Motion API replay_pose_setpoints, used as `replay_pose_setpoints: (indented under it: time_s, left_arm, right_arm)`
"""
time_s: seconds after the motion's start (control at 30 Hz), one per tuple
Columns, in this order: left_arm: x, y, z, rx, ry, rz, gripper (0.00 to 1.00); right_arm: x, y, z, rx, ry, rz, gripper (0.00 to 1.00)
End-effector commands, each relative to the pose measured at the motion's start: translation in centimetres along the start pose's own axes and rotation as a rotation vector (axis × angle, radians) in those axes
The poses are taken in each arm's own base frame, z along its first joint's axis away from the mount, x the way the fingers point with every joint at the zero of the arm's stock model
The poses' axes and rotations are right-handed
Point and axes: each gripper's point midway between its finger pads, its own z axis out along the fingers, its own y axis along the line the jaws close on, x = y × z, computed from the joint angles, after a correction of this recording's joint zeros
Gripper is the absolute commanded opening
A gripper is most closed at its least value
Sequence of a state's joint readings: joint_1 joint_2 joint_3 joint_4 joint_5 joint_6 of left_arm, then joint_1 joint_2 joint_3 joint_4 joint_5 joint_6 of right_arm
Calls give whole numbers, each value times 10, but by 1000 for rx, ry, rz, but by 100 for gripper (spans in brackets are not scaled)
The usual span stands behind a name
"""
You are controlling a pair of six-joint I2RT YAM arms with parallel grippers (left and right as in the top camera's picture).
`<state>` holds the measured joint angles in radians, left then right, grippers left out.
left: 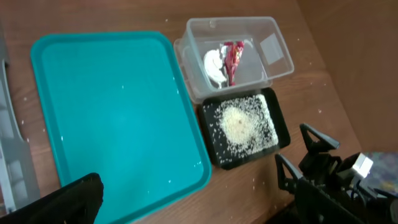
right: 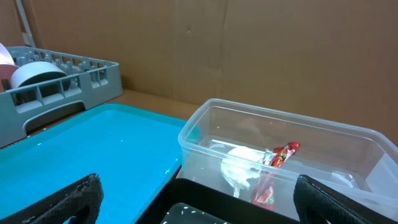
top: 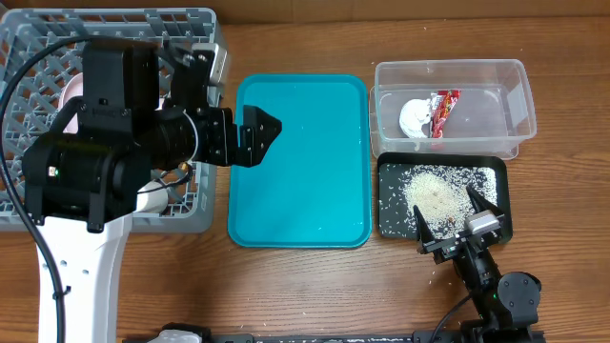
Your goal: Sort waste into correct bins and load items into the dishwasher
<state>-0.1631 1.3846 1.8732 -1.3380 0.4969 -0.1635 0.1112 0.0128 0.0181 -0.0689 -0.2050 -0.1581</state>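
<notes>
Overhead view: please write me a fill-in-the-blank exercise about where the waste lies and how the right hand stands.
1. The clear tub holds the white napkin and a ____ wrapper.
2. The rice grains lie in the ____ tray.
3. Between the dish rack and the clear tub lies a flat tray of ____ colour.
4. The right hand is ____, not shut.

Missing words: red; black; teal; open.

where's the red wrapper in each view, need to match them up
Overhead: wrapper upper right, inside the tub, just right of the napkin.
Left wrist: wrapper top centre, in the tub, right of the napkin.
Right wrist: wrapper lower right, in the tub.
Shared landmark: the teal tray, beside the tub in every view.
</notes>
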Motion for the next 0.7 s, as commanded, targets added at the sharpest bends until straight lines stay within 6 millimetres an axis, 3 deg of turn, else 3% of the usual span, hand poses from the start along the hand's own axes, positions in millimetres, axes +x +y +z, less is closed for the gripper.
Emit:
replay_pose_setpoints:
  time_s: [0.0, 0.07, 0.17, 0.3, 0.47, 0.67]
  left_arm:
    - [-2, 8, -14, -71, -44, -7, 100]
    - [-22, 12, -32, -162, -174, 105, 100]
    - [-51, 2, -58, -234, -344, 333, 100]
    - [-55, -13, -88, -272, -512, 521, 100]
    - [-20, -1, -105, -323, -647, 532, 100]
    - [35, 23, -91, -337, -715, 525, 100]
  right_arm:
    - [1, 0, 0, 1, -6, 3, 100]
    - [1, 0, 0, 1, -6, 3, 100]
    - [1, 0, 0, 1, -6, 2, 100]
    - [1, 0, 0, 1, -7, 3, 100]
    - [1, 0, 0, 1, -6, 2, 100]
    - [1, 0, 0, 1, -7, 2, 100]
